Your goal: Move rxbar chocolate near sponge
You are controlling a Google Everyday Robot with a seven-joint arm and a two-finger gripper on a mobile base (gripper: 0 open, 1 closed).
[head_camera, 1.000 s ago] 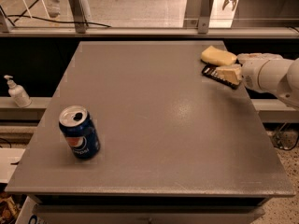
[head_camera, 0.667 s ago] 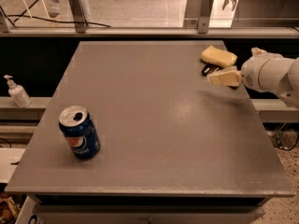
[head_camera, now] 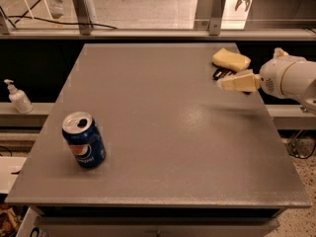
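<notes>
The sponge [head_camera: 231,59], a pale yellow foam block, lies at the table's far right corner. The rxbar chocolate [head_camera: 220,74], in a black wrapper, lies on the table right next to the sponge's near edge and is mostly hidden by my gripper. My gripper [head_camera: 236,82] reaches in from the right, just over and in front of the bar. It is open and holds nothing.
A blue Pepsi can [head_camera: 83,140] stands upright near the front left of the grey table [head_camera: 163,132]. A white pump bottle [head_camera: 18,98] stands on a ledge off the table's left. A rail with posts runs behind the far edge.
The gripper has let go of the bar beside the sponge, lifted slightly and drawn back toward the right. The can and sponge have not moved.
</notes>
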